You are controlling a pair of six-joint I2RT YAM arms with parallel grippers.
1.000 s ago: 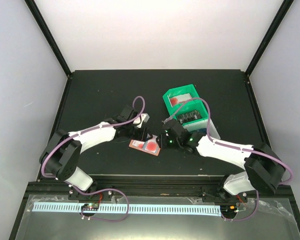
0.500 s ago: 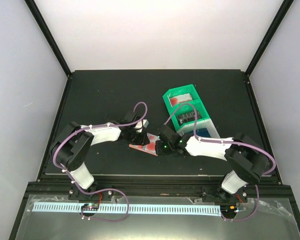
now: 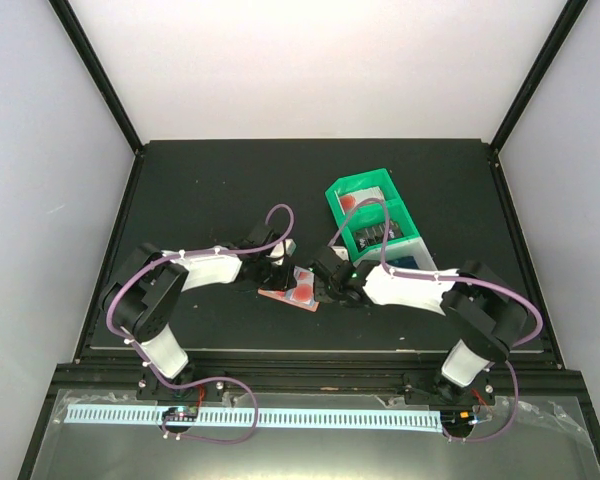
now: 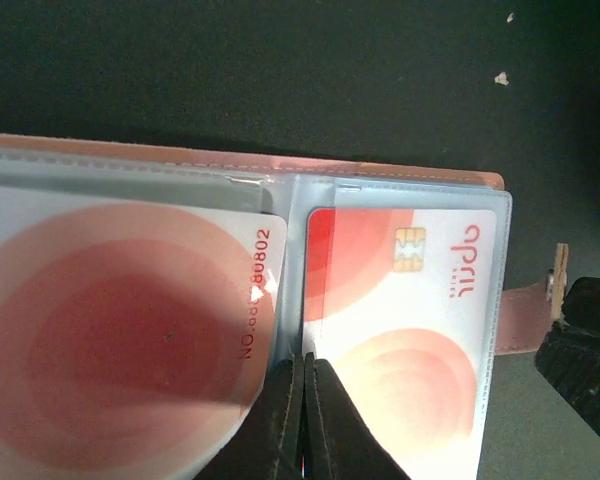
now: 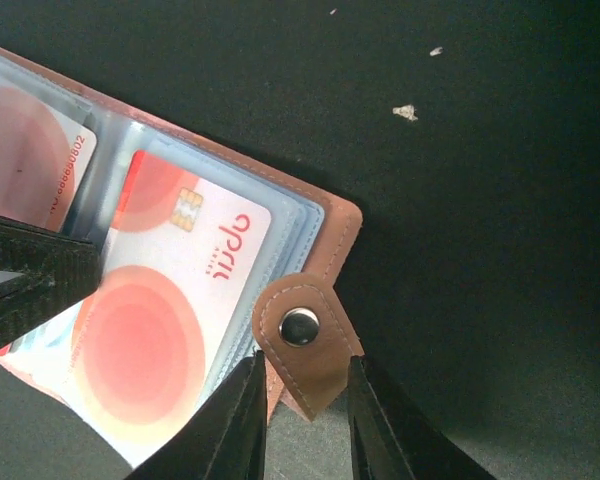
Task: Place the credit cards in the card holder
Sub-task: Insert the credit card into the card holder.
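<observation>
The salmon card holder (image 3: 292,288) lies open on the black table between both arms. Its clear pockets hold two red-and-white credit cards: one on the right (image 4: 410,330) with a chip, one on the left (image 4: 110,340). My left gripper (image 4: 303,375) is shut, its tips pressed together over the fold between the two pockets. My right gripper (image 5: 305,370) is closed on the holder's snap tab (image 5: 302,340), a finger against each edge of it. Seen from above, the left gripper (image 3: 280,272) and the right gripper (image 3: 325,290) flank the holder.
A green-and-white compartment tray (image 3: 332,192) stands behind my right arm, with a red card (image 3: 355,200), a dark card (image 3: 375,235) and a blue card (image 3: 408,265) in its slots. Small white specks (image 5: 405,112) lie on the table.
The left gripper has closed fully over the holder's fold. The right gripper has moved left onto the snap tab and narrowed around it. The holder has barely shifted.
</observation>
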